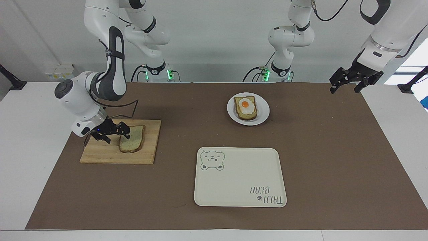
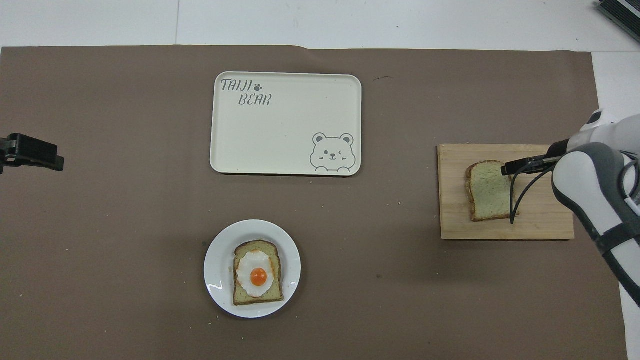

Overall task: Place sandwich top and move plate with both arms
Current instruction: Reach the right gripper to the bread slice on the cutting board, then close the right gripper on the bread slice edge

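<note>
Facing view
Cutting board (image 1: pixel 110 152): wooden, at the right arm's end of the table; the landmark for all below.
Sandwich top (image 1: pixel 133 144): flat on the board.
Right gripper (image 1: pixel 115 134): low over the board, at the slice's edge; jaws apart, one fingertip (image 1: pixel 127 136) over the crust; contact cannot be told.
Plate (image 1: pixel 264 110): well apart from the board, toward the left arm's end and nearer the robots; carries the egg-topped slice (image 1: pixel 246 107).
Tray (image 1: pixel 234 180): cream, bear drawing, farther from the robots than the board.
Left gripper (image 1: pixel 346 85): waits over the table's left-arm end, well apart from the board; jaws apart.

Overhead view
Cutting board (image 2: pixel 460 220): bears the sandwich top (image 2: pixel 487 192).
Right gripper (image 2: pixel 507 167): tip over the slice's edge.
Plate (image 2: pixel 217 265): well apart from the board.
Left gripper (image 2: pixel 30 152): jaw state cannot be told here.
</note>
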